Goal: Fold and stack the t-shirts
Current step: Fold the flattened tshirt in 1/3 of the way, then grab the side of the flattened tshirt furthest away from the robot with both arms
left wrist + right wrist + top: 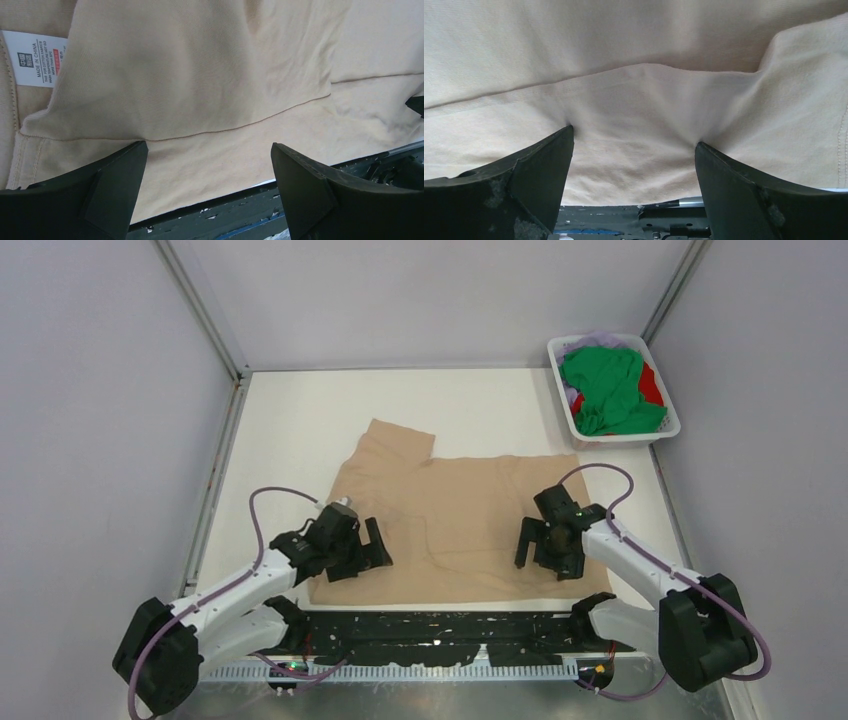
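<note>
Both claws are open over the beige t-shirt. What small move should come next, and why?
Probably draw the cloth toward the near edge with the right claw still open. Its fingertips press into the beige t-shirt, which puckers around them, so pulling should drag the cloth along. The left claw hangs open over the near edge and does not seem to touch the cloth, so it would likely lower first.

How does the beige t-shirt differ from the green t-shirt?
The beige t-shirt lies spread out on the table; the green t-shirt is bunched up in the white basket. The beige t-shirt lies alone; the green t-shirt shares its basket with a red shirt. Both are plain cloth, not neatly folded.
</note>
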